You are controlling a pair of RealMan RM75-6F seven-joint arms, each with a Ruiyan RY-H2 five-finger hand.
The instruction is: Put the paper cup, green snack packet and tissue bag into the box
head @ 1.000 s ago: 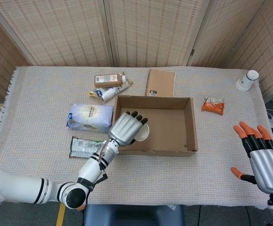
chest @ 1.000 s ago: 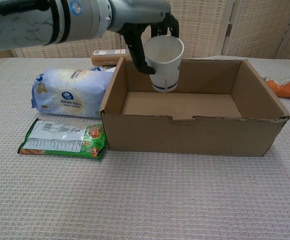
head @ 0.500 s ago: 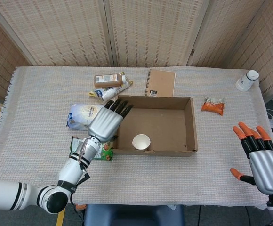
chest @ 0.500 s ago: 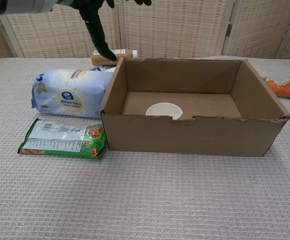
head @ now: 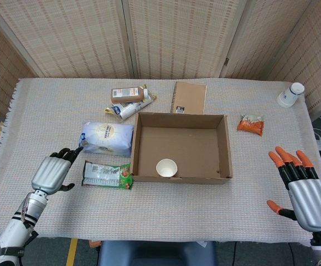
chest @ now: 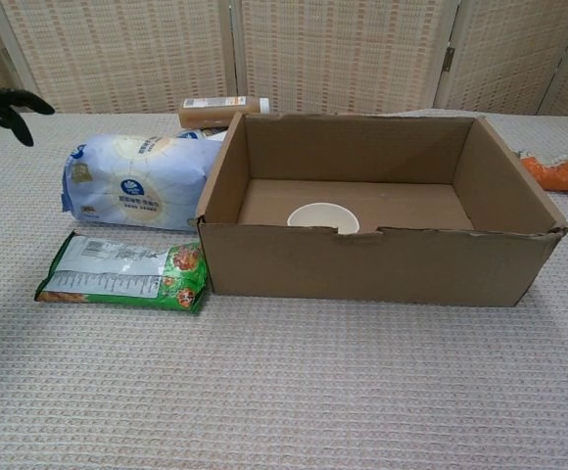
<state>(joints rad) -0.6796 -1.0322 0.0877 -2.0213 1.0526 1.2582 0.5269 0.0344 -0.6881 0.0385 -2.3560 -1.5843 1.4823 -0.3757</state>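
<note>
Though the tissue bag point(chest: 139, 180) bears printing, none reads legibly.

box point(head: 225, 145): matt brown cardboard | green snack packet point(head: 107, 175): glossy plastic | surface point(head: 55, 116): rough woven cloth | paper cup point(head: 166, 167): smooth white paper

Showing white: paper cup point(head: 166, 167) inside plain brown cardboard box point(head: 224, 148). Lying green with a white label panel and orange-red snack print: snack packet point(head: 107, 174). Appearing pale blue and white with a round cream emblem: tissue bag point(head: 107, 138). Covering the table: beige woven cloth point(head: 50, 111). Wearing silver with black fingers: left hand point(head: 52, 171); silver with orange fingertips: right hand point(head: 303, 188).
</note>
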